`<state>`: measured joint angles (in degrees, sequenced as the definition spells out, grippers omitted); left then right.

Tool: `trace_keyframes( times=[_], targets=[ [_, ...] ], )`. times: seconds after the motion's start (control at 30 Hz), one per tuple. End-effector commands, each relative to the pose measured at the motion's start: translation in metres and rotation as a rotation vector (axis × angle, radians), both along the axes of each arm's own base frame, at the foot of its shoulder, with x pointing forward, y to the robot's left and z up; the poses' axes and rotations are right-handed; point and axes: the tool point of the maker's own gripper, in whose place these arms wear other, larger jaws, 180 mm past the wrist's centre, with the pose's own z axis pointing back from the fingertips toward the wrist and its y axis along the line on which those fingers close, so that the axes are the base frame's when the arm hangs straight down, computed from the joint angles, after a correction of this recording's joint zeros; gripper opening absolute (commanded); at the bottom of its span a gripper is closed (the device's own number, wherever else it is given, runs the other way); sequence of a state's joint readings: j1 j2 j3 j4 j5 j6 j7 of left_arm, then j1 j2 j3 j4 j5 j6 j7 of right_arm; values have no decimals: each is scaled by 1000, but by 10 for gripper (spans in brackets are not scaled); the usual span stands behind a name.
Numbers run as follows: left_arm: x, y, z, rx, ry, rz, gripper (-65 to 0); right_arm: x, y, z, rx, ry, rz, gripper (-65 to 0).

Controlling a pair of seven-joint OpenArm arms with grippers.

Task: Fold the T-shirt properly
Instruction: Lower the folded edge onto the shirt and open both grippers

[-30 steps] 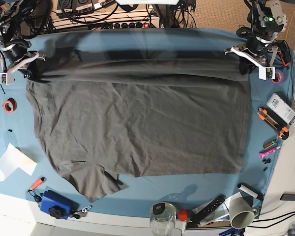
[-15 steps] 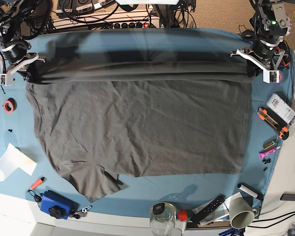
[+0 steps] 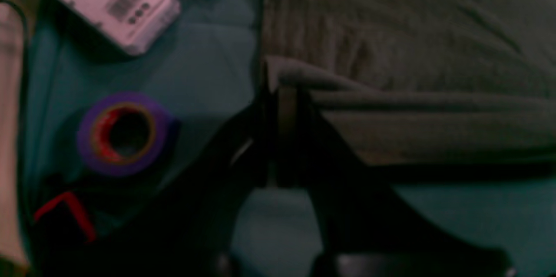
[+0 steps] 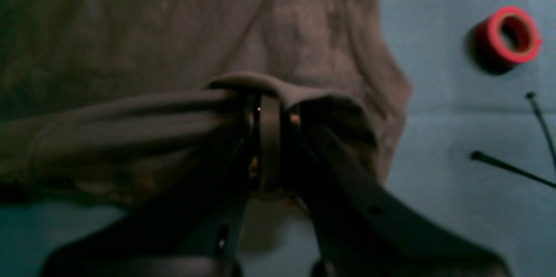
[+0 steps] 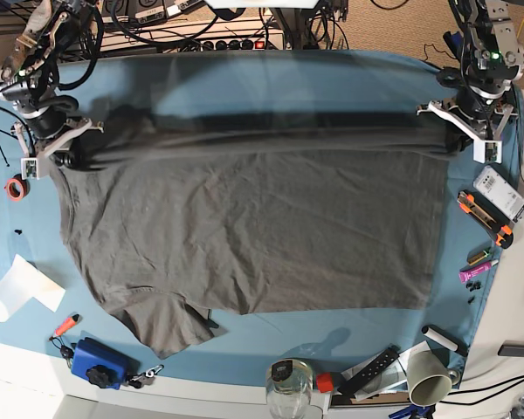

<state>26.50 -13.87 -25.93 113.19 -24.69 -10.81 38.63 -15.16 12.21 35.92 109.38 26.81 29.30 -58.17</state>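
Left claw (image 3: 282, 107) pinching T-shirt (image 5: 253, 227), right claw (image 4: 271, 116) likewise

A blue-teal cloth (image 5: 349, 336) covers the surface. On the base view's left edge lie a red roll of tape (image 5: 16, 188), a white folded paper sheet (image 5: 17, 290) and a blue plastic box (image 5: 98, 362). Along the near edge stand a clear glass jar (image 5: 289, 390) and a black remote control (image 5: 372, 367). On the right lie a white flat device (image 5: 500, 193), a purple tape roll (image 3: 123, 133) and a pink marker (image 5: 477, 272).
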Motion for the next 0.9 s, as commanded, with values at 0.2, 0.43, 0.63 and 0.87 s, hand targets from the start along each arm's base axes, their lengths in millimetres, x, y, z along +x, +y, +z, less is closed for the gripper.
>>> trace_keyframes(
  times=[0.2, 0.43, 0.63, 0.87],
  targets=[
    [24, 9, 12, 17, -74, 18, -650, 18, -21, -8, 36, -26, -58, -650],
    [42, 11, 27, 32, -129, 0, -650, 46, -34, -9, 87, -45, -89, -650],
    [60, 3, 8, -7, -100, -14, -650, 59, -37, -2, 95, -75, -95, -650],
    [94, 1, 5, 4, -111, -22, -650, 71, -37, -22, 173, -50, -105, -650]
  ],
)
